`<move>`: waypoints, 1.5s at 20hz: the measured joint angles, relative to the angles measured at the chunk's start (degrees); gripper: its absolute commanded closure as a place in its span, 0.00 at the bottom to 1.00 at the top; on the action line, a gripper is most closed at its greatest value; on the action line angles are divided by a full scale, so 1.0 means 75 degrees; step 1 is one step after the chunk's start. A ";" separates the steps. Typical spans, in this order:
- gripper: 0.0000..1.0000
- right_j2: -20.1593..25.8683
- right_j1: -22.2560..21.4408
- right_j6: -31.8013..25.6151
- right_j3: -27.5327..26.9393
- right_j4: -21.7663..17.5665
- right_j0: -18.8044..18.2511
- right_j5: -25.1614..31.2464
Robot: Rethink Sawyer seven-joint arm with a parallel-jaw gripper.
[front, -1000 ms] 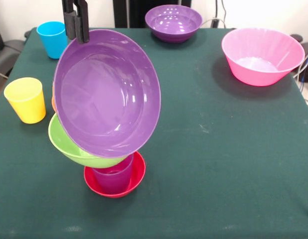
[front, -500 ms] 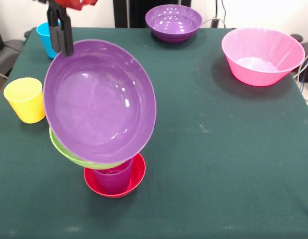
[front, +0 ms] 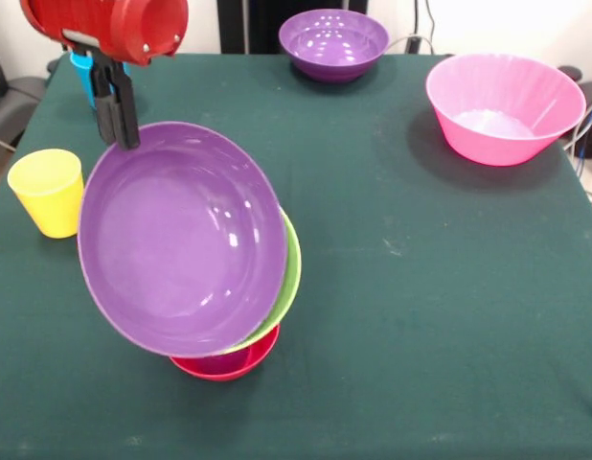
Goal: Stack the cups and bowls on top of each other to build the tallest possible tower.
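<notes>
A black 2-fingered gripper (front: 118,129) on a red-and-black arm pinches the upper-left rim of a wide, glossy purple plastic bowl (front: 181,254), which hangs tilted with its open face toward the camera, over the tower (front: 240,331) at the near-left of the green-clothed table (front: 421,316). Behind the tilted bowl's right edge shows the rim of a lime green plastic bowl (front: 288,278), and under both sits a small red plastic bowl (front: 224,364) on the cloth; whatever stands between them is hidden. The purple bowl looks to be touching the green rim, though the contact cannot be confirmed from this 1 view.

Judged from here, the step in hand is seating the purple bowl on the green one. Done well, it would be levelled first, its base centred over the green bowl, then lowered gently and let go only once it rests flat; a release at this tilt risks it sliding off or dragging the stack over.

Well apart wait a yellow plastic tumbler (front: 49,192) at the left edge, a blue tumbler (front: 82,72) partly hidden behind the arm, a smaller purple bowl (front: 332,43) at the far side and a big pink bowl (front: 504,107) at the right.
</notes>
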 measured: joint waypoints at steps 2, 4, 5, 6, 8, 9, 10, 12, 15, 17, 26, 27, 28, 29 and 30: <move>1.00 0.0062 0.0013 0.0000 0.0065 0.0000 -0.0017 -0.0019; 1.00 0.0108 0.0013 0.0000 0.0119 -0.0002 -0.0016 -0.0017; 1.00 0.0139 0.0013 0.0000 0.0135 0.0000 -0.0016 -0.0019; 1.00 0.0165 0.0013 0.0000 0.0139 0.0000 -0.0017 -0.0019; 1.00 0.0205 0.0010 0.0000 0.0138 0.0000 -0.0017 -0.0019; 1.00 0.0224 0.0009 0.0000 0.0139 0.0000 -0.0017 -0.0019; 1.00 0.0259 0.0002 0.0000 0.0139 0.0000 -0.0015 -0.0017; 1.00 0.0269 -0.0001 0.0000 0.0138 -0.0002 -0.0016 -0.0019; 1.00 0.0275 -0.0016 0.0000 0.0138 -0.0019 -0.0017 -0.0019; 1.00 0.0275 -0.0020 0.0000 0.0139 -0.0033 -0.0017 -0.0017; 1.00 0.0280 -0.0027 0.0000 0.0139 -0.0078 -0.0016 -0.0017; 1.00 0.0282 -0.0027 0.0000 0.0139 -0.0084 -0.0013 -0.0017; 1.00 0.0283 -0.0027 0.0000 0.0138 -0.0084 -0.0012 -0.0019; 1.00 0.0284 -0.0029 0.0000 0.0139 -0.0090 -0.0009 -0.0017; 1.00 0.0284 -0.0030 0.0000 0.0139 -0.0092 -0.0009 -0.0017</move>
